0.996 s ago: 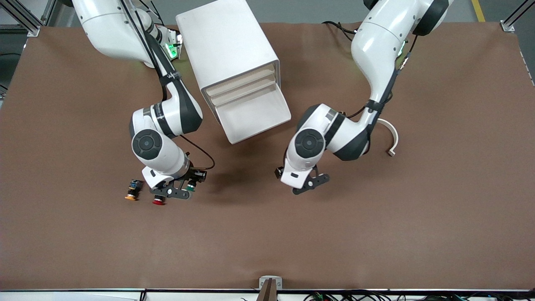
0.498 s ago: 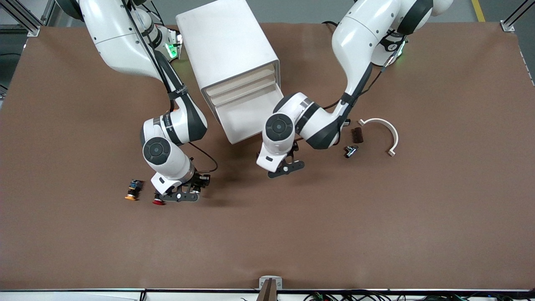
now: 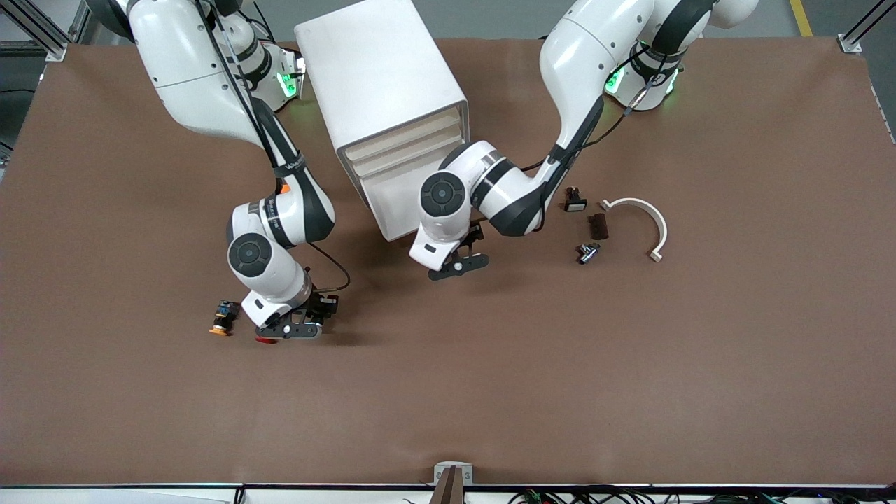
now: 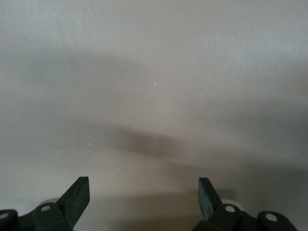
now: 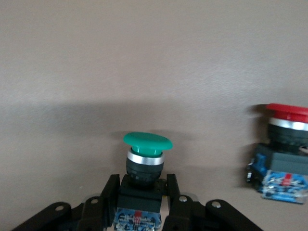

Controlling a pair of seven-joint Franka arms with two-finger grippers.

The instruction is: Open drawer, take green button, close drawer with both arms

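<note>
The white cabinet has its lowest drawer pulled out and open. My right gripper is low over the table, nearer the front camera than the cabinet. It is shut on the black body of the green-capped button, which my hand hides in the front view. In the right wrist view the right gripper clamps the button on both sides. My left gripper hangs just in front of the open drawer. In the left wrist view the left gripper is open and empty over bare surface.
A red-capped button lies right beside my right gripper and shows in the right wrist view. An orange-capped button lies beside it. Toward the left arm's end lie a white curved piece, a dark block and two small parts.
My left arm has swung toward the open drawer's front, uncovering the small parts it hid. My right gripper has shifted slightly with the green button, whose cap no longer shows from the front.
</note>
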